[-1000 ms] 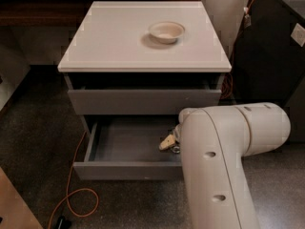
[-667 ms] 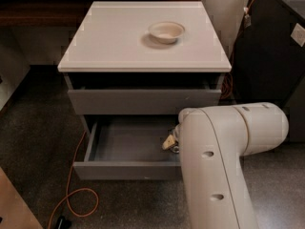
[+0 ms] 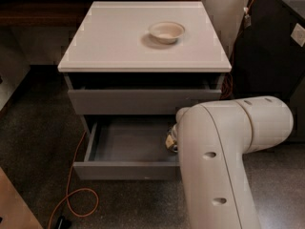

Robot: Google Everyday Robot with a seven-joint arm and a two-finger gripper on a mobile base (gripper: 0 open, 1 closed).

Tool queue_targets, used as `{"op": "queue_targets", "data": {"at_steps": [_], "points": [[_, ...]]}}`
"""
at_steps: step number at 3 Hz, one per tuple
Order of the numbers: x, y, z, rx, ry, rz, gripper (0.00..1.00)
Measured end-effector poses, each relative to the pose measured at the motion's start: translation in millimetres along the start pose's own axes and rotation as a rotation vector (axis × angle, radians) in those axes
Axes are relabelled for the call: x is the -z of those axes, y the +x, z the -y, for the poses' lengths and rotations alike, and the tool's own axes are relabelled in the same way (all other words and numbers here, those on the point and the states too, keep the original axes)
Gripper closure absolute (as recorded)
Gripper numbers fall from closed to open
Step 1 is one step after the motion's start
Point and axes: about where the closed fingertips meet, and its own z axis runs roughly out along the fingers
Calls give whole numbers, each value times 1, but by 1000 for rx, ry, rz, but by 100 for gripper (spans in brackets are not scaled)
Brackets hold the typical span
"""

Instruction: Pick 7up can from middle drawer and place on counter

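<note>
The middle drawer (image 3: 125,171) is pulled open below the counter (image 3: 119,37), and its dark grey inside shows on the left. My big cream arm (image 3: 214,156) reaches down into the drawer's right part and covers it. My gripper (image 3: 170,141) shows only as a small tan and silvery bit at the arm's left edge, inside the drawer. The 7up can is hidden or cannot be told apart from that bit. The white counter holds only a shallow cream bowl (image 3: 166,31).
The top drawer (image 3: 143,101) stands slightly ajar above the open one. An orange cable (image 3: 71,194) loops on the dark carpet at the front left. A black cabinet (image 3: 271,46) stands to the right, and a wooden edge (image 3: 14,204) is at the bottom left.
My arm has shifted very slightly. The drawers and the bowl have not moved.
</note>
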Motion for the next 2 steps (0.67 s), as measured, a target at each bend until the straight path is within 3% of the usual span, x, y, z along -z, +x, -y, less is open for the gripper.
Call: {"op": "queue_targets", "data": {"at_steps": [1, 2], "points": [[23, -4, -31, 90, -5, 12, 95], [62, 0, -88, 258, -24, 1, 100]]}}
